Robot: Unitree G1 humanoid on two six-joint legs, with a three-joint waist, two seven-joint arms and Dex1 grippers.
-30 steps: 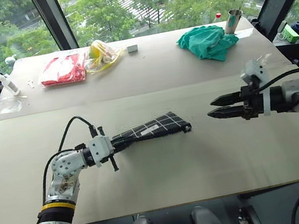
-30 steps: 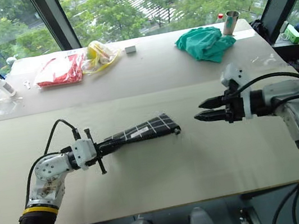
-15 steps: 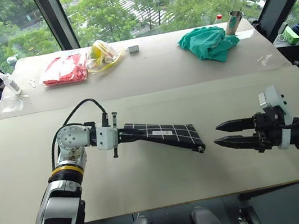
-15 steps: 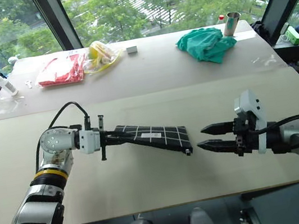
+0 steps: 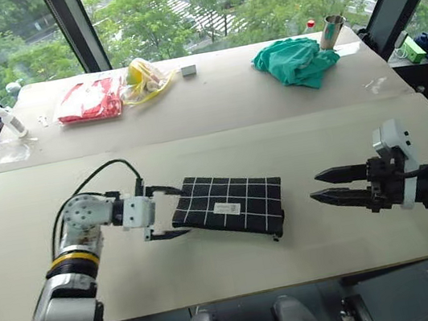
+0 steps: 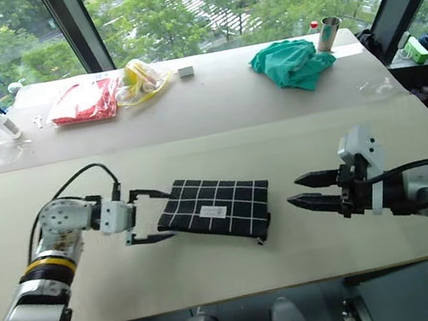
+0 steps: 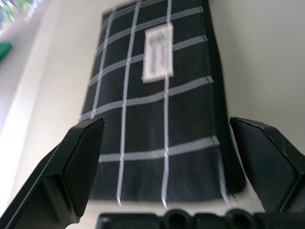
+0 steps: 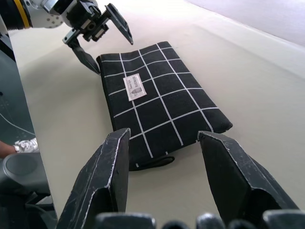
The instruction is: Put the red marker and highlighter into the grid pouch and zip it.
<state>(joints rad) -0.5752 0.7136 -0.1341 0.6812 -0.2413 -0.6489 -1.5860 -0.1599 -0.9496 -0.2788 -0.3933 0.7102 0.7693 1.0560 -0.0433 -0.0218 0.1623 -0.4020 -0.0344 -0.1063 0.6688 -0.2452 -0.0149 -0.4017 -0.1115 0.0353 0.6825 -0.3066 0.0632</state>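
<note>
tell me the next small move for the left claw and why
Probably draw the left claw back from the grid pouch. Its fingers stand open at the pouch's end, holding nothing, and the pouch lies flat on the table looking closed. The right claw is open and apart from it.

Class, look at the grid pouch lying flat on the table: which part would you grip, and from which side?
Probably the short edge of the grid pouch nearest the left tool, coming in level from the robot's left. The pouch lies flat and thin, and that tool's open fingers already straddle this edge.

One grid pouch [image 5: 232,206], two end effectors
</note>
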